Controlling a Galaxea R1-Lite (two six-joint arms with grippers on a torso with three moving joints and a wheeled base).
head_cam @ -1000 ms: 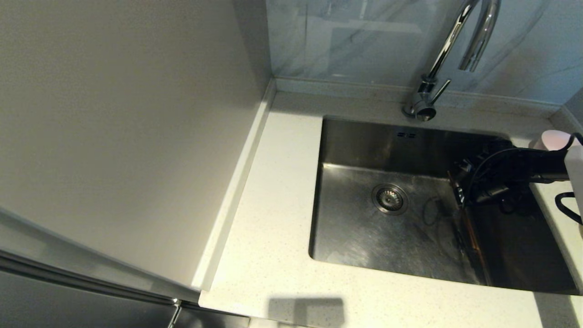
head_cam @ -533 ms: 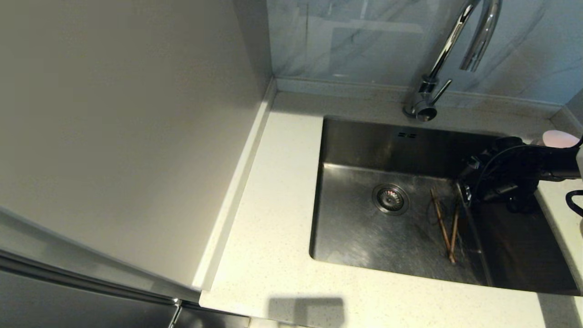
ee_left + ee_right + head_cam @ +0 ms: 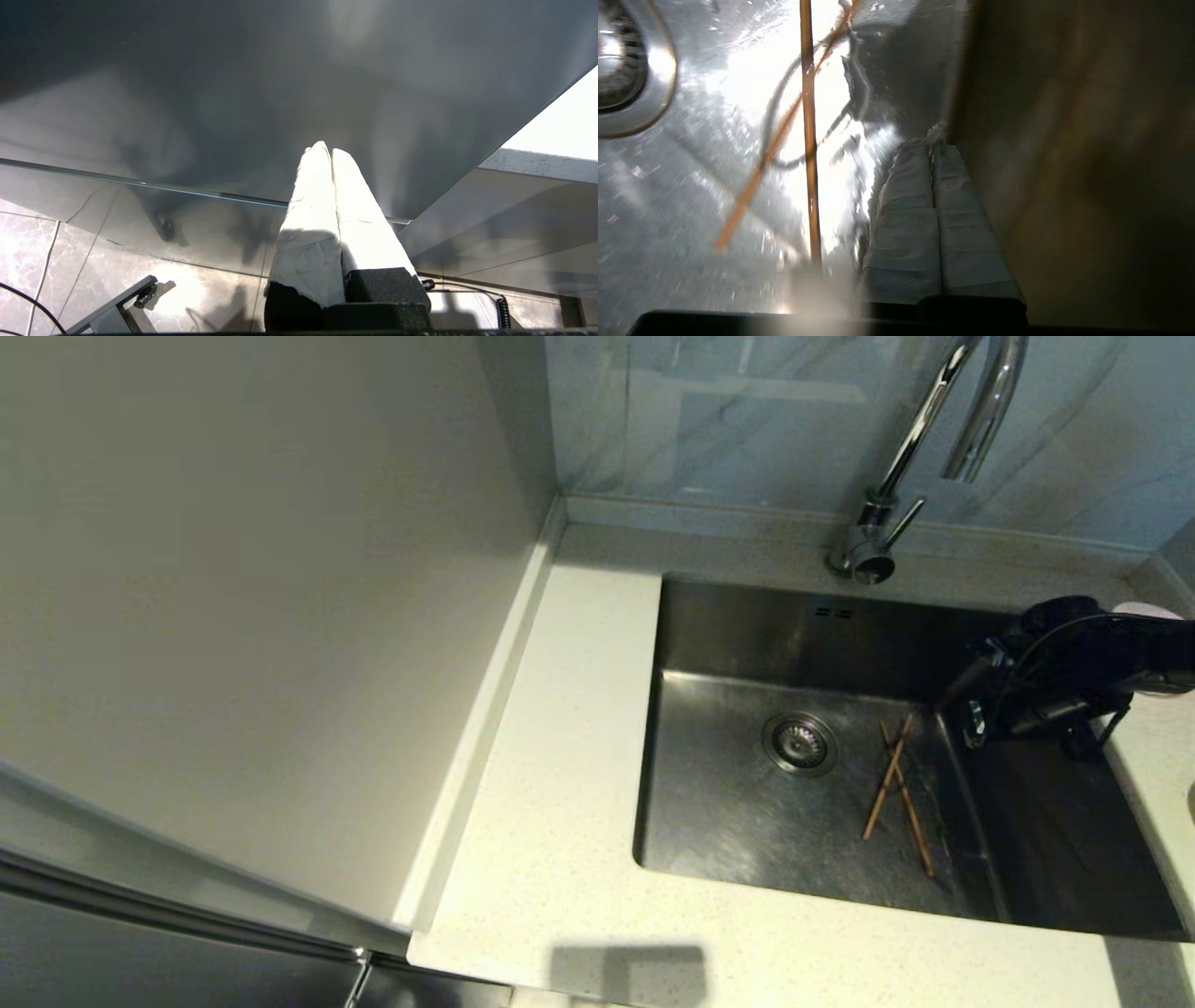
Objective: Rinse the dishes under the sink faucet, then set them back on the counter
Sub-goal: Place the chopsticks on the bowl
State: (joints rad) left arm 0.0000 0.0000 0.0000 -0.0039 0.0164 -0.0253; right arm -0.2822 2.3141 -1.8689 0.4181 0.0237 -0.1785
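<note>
R arm [image 3: 1111, 658] reaches in from the right side, wrist level, right gripper [image 3: 931, 144] angled downward, taped fingers [image 3: 906, 219] pressed together, holding nothing. Left gripper [image 3: 325, 151] parked low, fingers [image 3: 310, 219] closed too

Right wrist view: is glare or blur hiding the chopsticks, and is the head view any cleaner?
Right wrist view: strong glare whitens the wet sink floor, yet both chopsticks read as crossed brown lines, soft with blur, beside the shut right gripper. Head view: evenly lit; the chopsticks lie sharp near the drain, the sink's right part in deep shadow.
</note>
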